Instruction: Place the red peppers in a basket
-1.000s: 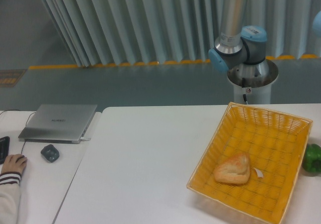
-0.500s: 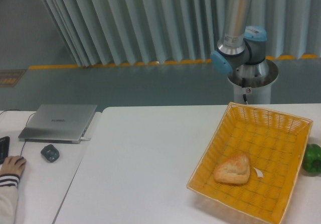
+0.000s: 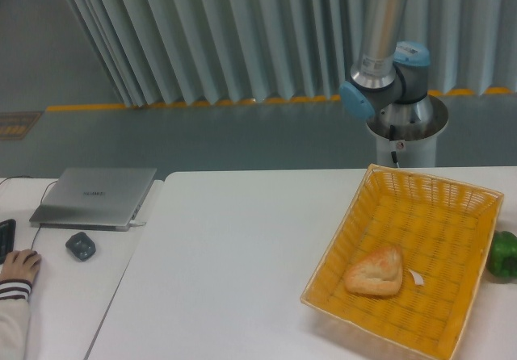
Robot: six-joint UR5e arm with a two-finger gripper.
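A white table (image 3: 234, 255) is spreading across the lower frame. A yellow wicker basket (image 3: 436, 231) is sitting on it toward 3 o'clock, turned at a slant to the table's edges. A green pepper (image 3: 503, 255) is resting on the tabletop just beside the basket's 3 o'clock side, partly cut off by the frame. A second tabletop (image 3: 73, 303) is adjoining at 9 o'clock, carrying a closed laptop (image 3: 95, 195) at its 12 o'clock end. A dark mouse (image 3: 80, 245) is lying at the laptop's 6 o'clock. A hand (image 3: 20, 265) is resting at the mouse's 8 o'clock, with a keyboard (image 3: 5, 237) edge showing nearby.
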